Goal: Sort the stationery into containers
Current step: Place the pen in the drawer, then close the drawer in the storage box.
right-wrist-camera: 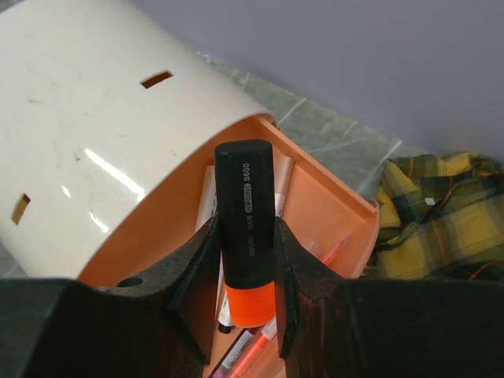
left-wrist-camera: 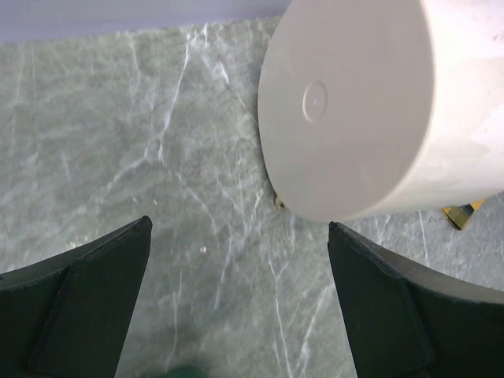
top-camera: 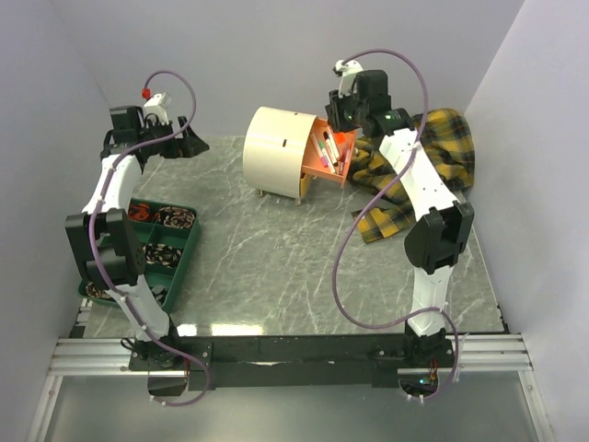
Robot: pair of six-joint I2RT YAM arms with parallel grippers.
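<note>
Grey marbled desk (top-camera: pixel 276 267), pale walls (top-camera: pixel 276 55). Right wrist view shows the right tool (right-wrist-camera: pixel 246 232) clamped on the orange-capped marker (right-wrist-camera: pixel 246 189) above the orange drawer (right-wrist-camera: pixel 335 213); left tool (left-wrist-camera: pixel 238 228) gapes near the cream cabinet (left-wrist-camera: pixel 354 102).

We found the cabinet (top-camera: pixel 276 149) at the worktop's (top-camera: pixel 276 267) back middle, its drawer (top-camera: pixel 317 173) pulled out rightward with pens (top-camera: pixel 325 147) in it. The cloth (top-camera: pixel 442 152) lay right of the drawer, a tray (top-camera: pixel 193 241) at the near left. The right end effector (right-wrist-camera: pixel 244 232) held the marker (right-wrist-camera: pixel 244 181) over the drawer.
</note>
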